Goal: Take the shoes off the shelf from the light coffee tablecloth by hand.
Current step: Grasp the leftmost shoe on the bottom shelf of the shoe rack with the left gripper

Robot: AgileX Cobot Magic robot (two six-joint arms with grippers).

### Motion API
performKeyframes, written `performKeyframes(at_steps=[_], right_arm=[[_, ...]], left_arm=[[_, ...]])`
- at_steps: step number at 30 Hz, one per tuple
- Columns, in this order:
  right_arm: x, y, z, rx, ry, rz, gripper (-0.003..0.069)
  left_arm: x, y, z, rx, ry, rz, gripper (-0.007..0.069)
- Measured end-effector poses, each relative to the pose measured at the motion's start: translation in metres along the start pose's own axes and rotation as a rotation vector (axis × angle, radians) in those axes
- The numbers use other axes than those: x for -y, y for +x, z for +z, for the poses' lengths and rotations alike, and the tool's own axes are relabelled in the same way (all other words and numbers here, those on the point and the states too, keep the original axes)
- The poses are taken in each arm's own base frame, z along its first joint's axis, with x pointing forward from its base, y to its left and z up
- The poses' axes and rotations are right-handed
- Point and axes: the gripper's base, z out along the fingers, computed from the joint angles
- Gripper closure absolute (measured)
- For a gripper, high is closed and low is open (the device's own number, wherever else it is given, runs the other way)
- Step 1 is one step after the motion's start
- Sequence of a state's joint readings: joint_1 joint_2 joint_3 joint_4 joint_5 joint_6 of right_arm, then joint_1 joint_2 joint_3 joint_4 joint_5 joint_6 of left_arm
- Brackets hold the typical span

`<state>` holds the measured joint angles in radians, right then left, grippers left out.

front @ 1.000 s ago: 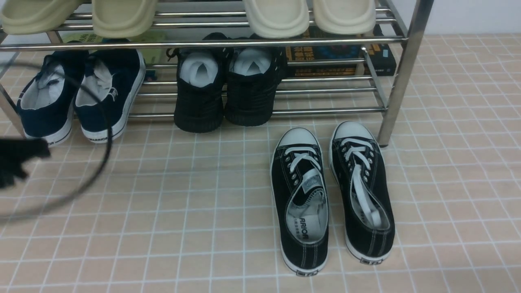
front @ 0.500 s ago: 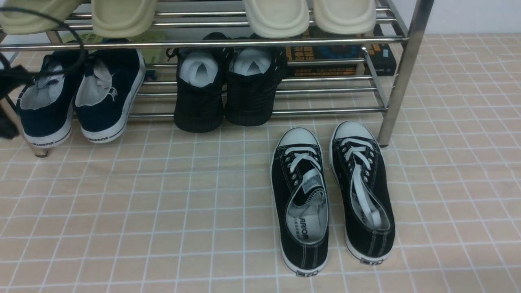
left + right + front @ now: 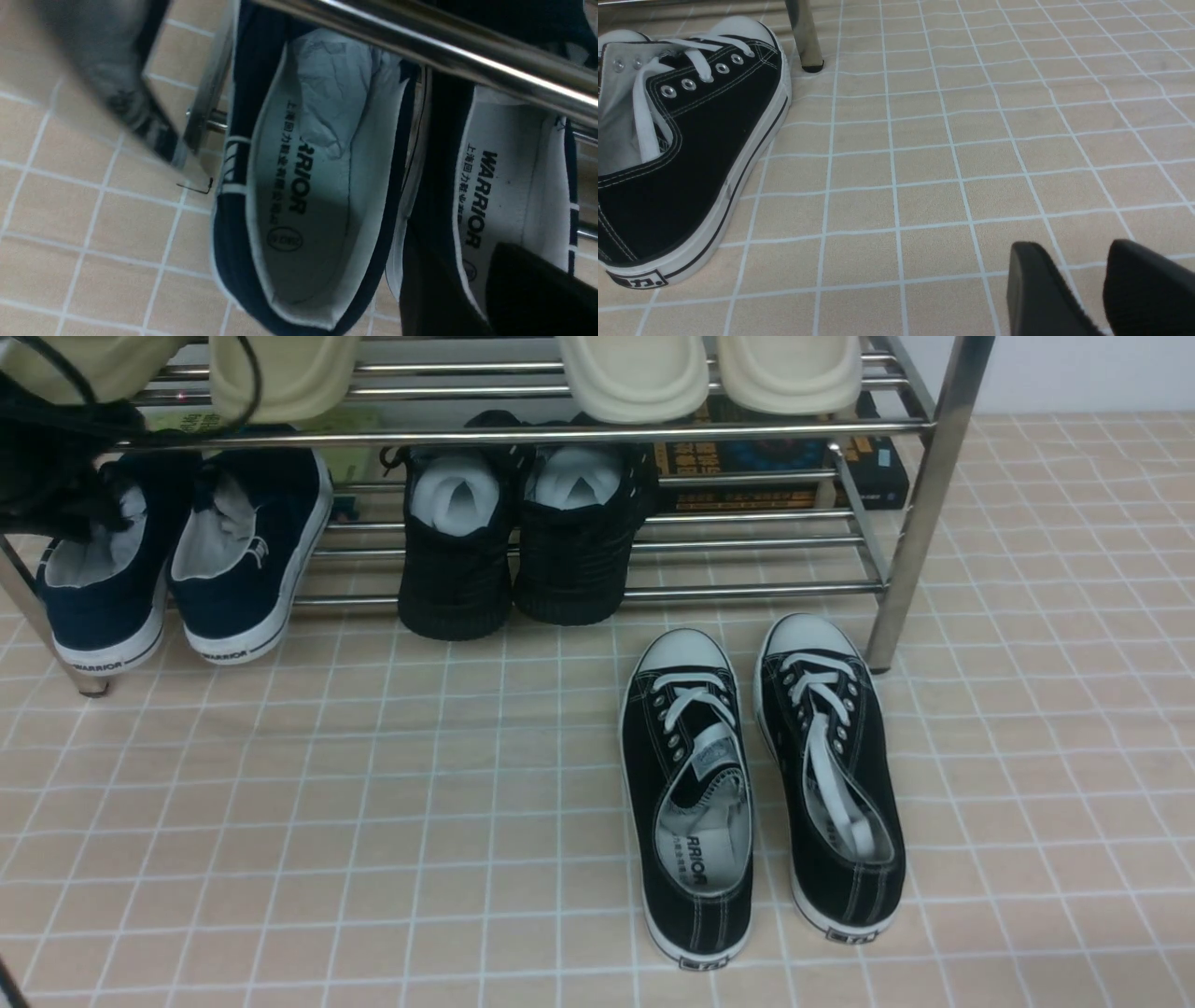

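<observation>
Well, nearest the robot, two black lace-up sneakers stand in front of the shoe rack, toes towards it, near its right end. The right gripper, seen only in its wrist view, has its fingers apart and empty, with cloth showing between them.

Two navy slip-ons sit on the rack's lower tier, by its left end. The left gripper is over this pair, fingers parted; whether they touch a shoe cannot be told. Its wrist view shows WARRIOR lettering on both insoles; the front view shows that name on the heels instead.

Two all-black shoes share that tier, right of the navy pair. Four clogs, two olive and two cream, appear on the rack's upper tier, in the front view only.

Underneath the rack spreads the light coffee tablecloth, gridded white and slightly rippled. Behind is a pale wall.
</observation>
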<state>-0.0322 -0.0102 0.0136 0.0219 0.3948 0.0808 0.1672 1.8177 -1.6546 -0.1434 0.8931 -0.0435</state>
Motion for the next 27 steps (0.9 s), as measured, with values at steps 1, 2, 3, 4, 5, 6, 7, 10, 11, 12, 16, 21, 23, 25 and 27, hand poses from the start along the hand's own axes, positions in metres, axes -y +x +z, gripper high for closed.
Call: performKeyframes(at_steps=[1, 2, 3, 4, 5, 6, 7, 10, 11, 12, 16, 21, 23, 25, 27], right_arm=[[0.000, 0.000, 0.000, 0.000, 0.000, 0.000, 0.0420], [0.000, 0.000, 0.000, 0.000, 0.000, 0.000, 0.0420], [0.000, 0.000, 0.000, 0.000, 0.000, 0.000, 0.0420], [0.000, 0.000, 0.000, 0.000, 0.000, 0.000, 0.0420], [0.000, 0.000, 0.000, 0.000, 0.001, 0.000, 0.0420], [0.000, 0.000, 0.000, 0.000, 0.001, 0.000, 0.0420], [0.000, 0.000, 0.000, 0.000, 0.001, 0.000, 0.0420], [0.000, 0.000, 0.000, 0.000, 0.000, 0.002, 0.0420], [0.000, 0.000, 0.000, 0.000, 0.000, 0.002, 0.0420], [0.000, 0.000, 0.000, 0.000, 0.000, 0.002, 0.0420], [0.000, 0.000, 0.000, 0.000, 0.000, 0.002, 0.0420], [0.000, 0.000, 0.000, 0.000, 0.000, 0.002, 0.0420], [0.000, 0.000, 0.000, 0.000, 0.000, 0.003, 0.0420], [0.000, 0.000, 0.000, 0.000, 0.000, 0.003, 0.0420], [0.000, 0.000, 0.000, 0.000, 0.000, 0.003, 0.0420]], left_arm=[[0.002, 0.001, 0.006, -0.009, -0.007, 0.015, 0.0346], [0.003, 0.001, 0.010, -0.012, -0.013, 0.024, 0.0326], [0.004, 0.001, 0.017, -0.012, -0.029, 0.050, 0.0300], [0.004, 0.001, 0.021, -0.009, -0.038, 0.061, 0.0286], [0.004, 0.000, 0.026, -0.002, -0.059, 0.087, 0.0272], [0.003, 0.000, 0.030, 0.005, -0.069, 0.099, 0.0265], [0.002, 0.000, 0.032, 0.008, -0.075, 0.106, 0.0263], [0.000, -0.001, 0.039, 0.015, -0.097, 0.128, 0.0259], [-0.001, -0.001, 0.040, 0.013, -0.104, 0.134, 0.0259], [-0.001, -0.001, 0.040, 0.015, -0.108, 0.137, 0.0259], [-0.002, -0.001, 0.046, 0.010, -0.108, 0.137, 0.0265], [-0.003, 0.002, 0.057, -0.011, -0.110, 0.137, 0.0269], [-0.004, 0.003, 0.063, -0.018, -0.110, 0.137, 0.0295], [-0.004, 0.003, 0.065, -0.018, -0.110, 0.137, 0.0340], [-0.004, 0.003, 0.065, -0.018, -0.109, 0.135, 0.0404]])
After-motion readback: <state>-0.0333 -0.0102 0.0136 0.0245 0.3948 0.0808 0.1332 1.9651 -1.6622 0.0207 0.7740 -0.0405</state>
